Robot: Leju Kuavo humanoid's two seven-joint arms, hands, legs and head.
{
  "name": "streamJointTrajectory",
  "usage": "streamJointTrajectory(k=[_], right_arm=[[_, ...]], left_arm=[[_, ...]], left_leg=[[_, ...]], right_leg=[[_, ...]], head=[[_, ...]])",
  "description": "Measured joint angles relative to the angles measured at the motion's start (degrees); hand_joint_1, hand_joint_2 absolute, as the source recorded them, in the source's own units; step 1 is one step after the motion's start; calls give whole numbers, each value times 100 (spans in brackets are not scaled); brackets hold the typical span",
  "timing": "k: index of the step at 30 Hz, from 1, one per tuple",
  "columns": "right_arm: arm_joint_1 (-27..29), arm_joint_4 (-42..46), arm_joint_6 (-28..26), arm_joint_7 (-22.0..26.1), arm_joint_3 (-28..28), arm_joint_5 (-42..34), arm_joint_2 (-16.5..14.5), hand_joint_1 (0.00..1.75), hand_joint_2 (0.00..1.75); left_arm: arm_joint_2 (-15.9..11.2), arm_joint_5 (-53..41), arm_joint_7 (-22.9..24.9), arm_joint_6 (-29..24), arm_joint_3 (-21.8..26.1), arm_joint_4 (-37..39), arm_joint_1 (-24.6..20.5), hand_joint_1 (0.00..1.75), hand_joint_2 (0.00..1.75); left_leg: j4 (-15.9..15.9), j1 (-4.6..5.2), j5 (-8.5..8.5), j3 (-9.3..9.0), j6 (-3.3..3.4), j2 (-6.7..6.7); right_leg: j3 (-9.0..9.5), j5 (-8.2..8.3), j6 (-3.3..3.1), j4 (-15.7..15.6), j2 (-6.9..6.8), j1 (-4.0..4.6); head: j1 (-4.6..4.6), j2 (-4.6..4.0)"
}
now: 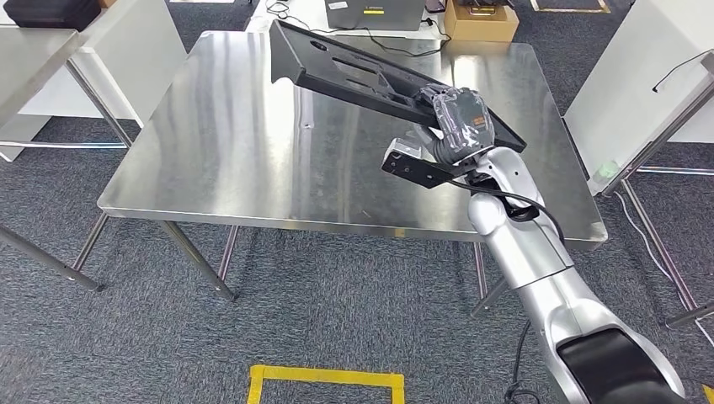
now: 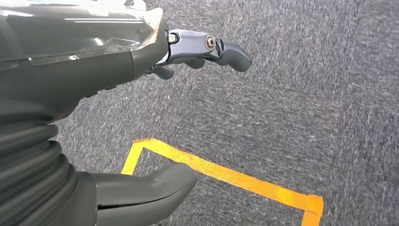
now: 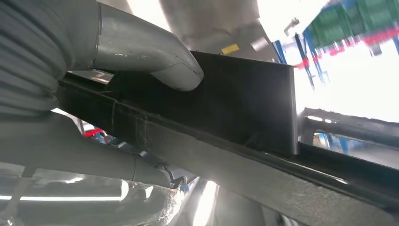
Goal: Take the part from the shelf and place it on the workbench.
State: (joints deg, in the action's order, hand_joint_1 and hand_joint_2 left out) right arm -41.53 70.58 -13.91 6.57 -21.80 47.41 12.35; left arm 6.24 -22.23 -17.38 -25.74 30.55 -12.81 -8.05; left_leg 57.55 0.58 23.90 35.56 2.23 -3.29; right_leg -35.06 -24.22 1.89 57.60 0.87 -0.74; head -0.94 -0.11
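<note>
Right hand [image 1: 455, 118] grips the black part [image 1: 362, 71] at one end, above the tabletop [image 1: 253, 143].
It looks stiff and long (likely to lever), so hold firm; your left hand [image 2: 155, 117] hangs spread, holding nothing.

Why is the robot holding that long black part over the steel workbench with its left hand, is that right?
Not quite: it is the right hand that grips the long black part above the steel workbench, as the head view shows. The left hand hangs over the carpet holding nothing, seen in the left wrist view.
</note>
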Motion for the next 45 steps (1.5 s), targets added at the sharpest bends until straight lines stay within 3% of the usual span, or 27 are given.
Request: streamJointTrajectory(k=[4, 6, 8, 10, 12, 13, 14, 15, 17, 18, 19, 22, 24, 25, 27, 28, 29, 30, 32, 33, 34, 37, 39, 43, 44, 45], right_arm=[[-132, -187, 307, 94, -2, 39, 133, 175, 175], [-228, -320, 347, 172, -10, 48, 150, 175, 175], [-330, -433, 360, 235, -21, 52, 149, 175, 175], [-465, -571, 363, 281, -45, 49, 133, 175, 175], [-566, -726, 365, 310, -76, 48, 109, 175, 175], [-585, -796, 365, 321, -91, 49, 95, 175, 175], [-598, -867, 364, 335, -108, 50, 77, 175, 175], [-616, -928, 364, 350, -127, 50, 57, 175, 175], [-682, -1046, 364, 372, -159, 45, 20, 175, 175], [-717, -1099, 364, 383, -172, 42, 0, 175, 175], [-742, -1149, 365, 392, -184, 41, -17, 175, 175], [-781, -1246, 364, 413, -225, 42, -80, 175, 175], [-821, -1280, 358, 424, -242, 38, -124, 175, 175], [-844, -1299, 355, 428, -246, 34, -148, 175, 175], [-878, -1350, 351, 441, -259, 28, -190, 175, 175], [-881, -1380, 347, 451, -269, 27, -211, 175, 175], [-880, -1411, 341, 463, -282, 26, -230, 175, 175], [-880, -1440, 331, 474, -296, 26, -251, 175, 175], [-891, -1491, 302, 499, -321, 26, -295, 175, 175], [-902, -1512, 281, 511, -327, 26, -316, 175, 175], [-914, -1534, 262, 523, -334, 26, -334, 175, 175], [-932, -1588, 222, 545, -360, 27, -370, 175, 175], [-943, -1616, 205, 555, -374, 26, -383, 175, 175], [-938, -1682, 189, 563, -395, 25, -394, 175, 175], [-924, -1702, 189, 562, -398, 25, -392, 175, 175], [-915, -1718, 188, 562, -401, 25, -392, 175, 175]], left_arm=[[-40, 80, -30, 67, 8, 0, 7, 0, 175], [-72, 115, -44, 70, 21, 0, 11, 0, 175], [-94, 156, -64, 71, 37, 0, 25, 0, 175], [-109, 182, -88, 74, 51, 0, 40, 0, 175], [-119, 189, -110, 77, 59, 0, 53, 0, 175], [-119, 191, -118, 75, 61, 1, 68, 0, 175], [-117, 193, -124, 73, 63, 1, 88, 0, 175], [-116, 196, -127, 71, 67, 2, 106, 0, 175], [-131, 199, -129, 68, 81, 2, 125, 0, 175], [-141, 200, -130, 68, 91, 2, 125, 0, 175], [-151, 201, -131, 67, 100, 3, 127, 0, 175], [-154, 208, -133, 65, 121, 6, 144, 0, 175], [-155, 224, -137, 61, 138, 7, 142, 0, 175], [-156, 235, -139, 59, 147, 7, 138, 0, 175], [-152, 255, -144, 56, 164, 7, 142, 0, 175], [-150, 263, -144, 54, 175, 8, 151, 0, 175], [-148, 271, -144, 52, 185, 8, 163, 0, 175], [-148, 277, -144, 49, 193, 9, 172, 0, 175], [-154, 283, -145, 40, 204, 9, 183, 0, 175], [-156, 284, -146, 37, 207, 9, 183, 0, 175], [-159, 285, -151, 33, 210, 9, 180, 0, 175], [-167, 296, -162, 31, 219, 9, 175, 0, 175], [-157, 300, -163, 32, 225, 9, 179, 0, 175], [-139, 300, -164, 34, 233, 10, 183, 0, 175], [-135, 300, -164, 34, 235, 10, 192, 0, 175], [-132, 300, -164, 34, 237, 11, 200, 0, 175]], left_leg=[[13, 10, 7, 12, 13, 5], [-28, 23, 19, -14, 87, 8], [-230, -19, -31, -169, 178, 16], [-403, -72, -92, -324, 205, 34], [-423, -89, -74, -370, 190, 46], [-417, -101, -50, -390, 169, 46], [-407, -120, -18, -414, 137, 41], [-380, -147, 24, -439, 92, 34], [-252, -184, 158, -446, -26, 18], [-166, -189, 240, -425, -85, 7], [-97, -187, 309, -400, -132, -3], [-30, -221, 408, -390, -190, -2], [227, -239, 519, -290, -222, 134], [536, -239, 623, -121, -238, 219], [1366, -235, 843, 424, -250, 308], [1673, -235, 875, 679, -242, 316], [1768, -230, 779, 840, -217, 316], [1613, -217, 559, 869, -174, 316], [831, -154, -26, 644, -24, 325], [479, -112, -198, 497, 52, 342], [236, -74, -258, 381, 118, 358], [-19, -19, -167, 190, 199, 368], [-131, -24, -153, 36, 213, 341], [-185, -27, -33, -149, 219, 256], [-182, -25, 12, -200, 209, 233], [-175, -23, 60, -259, 195, 211]], right_leg=[[10, 5, 11, -15, 2, -27], [51, 17, 50, -92, 8, -50], [62, -9, 69, -58, -9, -29], [-164, -202, 35, 439, -31, -10], [-581, -472, 28, 1226, -34, -33], [-734, -527, 60, 1475, -35, -58], [-785, -492, 120, 1510, -38, -91], [-718, -365, 203, 1311, -41, -129], [-360, -19, 383, 520, -46, -220], [-211, 80, 395, 217, -30, -244], [-121, 111, 365, 49, -18, -253], [-87, 19, 159, 73, 3, -223], [-15, -45, 56, 81, -5, -221], [30, -81, 8, 80, -12, -213], [106, -160, -58, 80, -27, -177], [148, -202, -74, 80, -31, -158], [201, -249, -82, 79, -34, -137], [266, -298, -85, 77, -36, -116], [417, -404, -84, 60, -43, -87], [477, -447, -72, 39, -46, -63], [519, -477, -54, 10, -50, -56], [602, -429, 63, 1, -62, -23], [495, -423, 104, 255, -70, -8], [-387, -818, 60, 1503, -73, -20], [-531, -878, 86, 1571, -73, -20], [-573, -831, 133, 1435, -74, -20]], head=[[0, 0], [-1, 0], [2, 0], [6, 0], [7, 0], [9, 0], [10, 0], [11, 0], [25, 0], [32, 0], [38, 0], [30, 0], [25, 0], [23, 0], [21, 0], [21, 0], [21, 0], [21, 0], [24, 0], [27, 0], [27, 0], [27, 0], [37, 0], [52, 0], [54, 0], [55, 0]])
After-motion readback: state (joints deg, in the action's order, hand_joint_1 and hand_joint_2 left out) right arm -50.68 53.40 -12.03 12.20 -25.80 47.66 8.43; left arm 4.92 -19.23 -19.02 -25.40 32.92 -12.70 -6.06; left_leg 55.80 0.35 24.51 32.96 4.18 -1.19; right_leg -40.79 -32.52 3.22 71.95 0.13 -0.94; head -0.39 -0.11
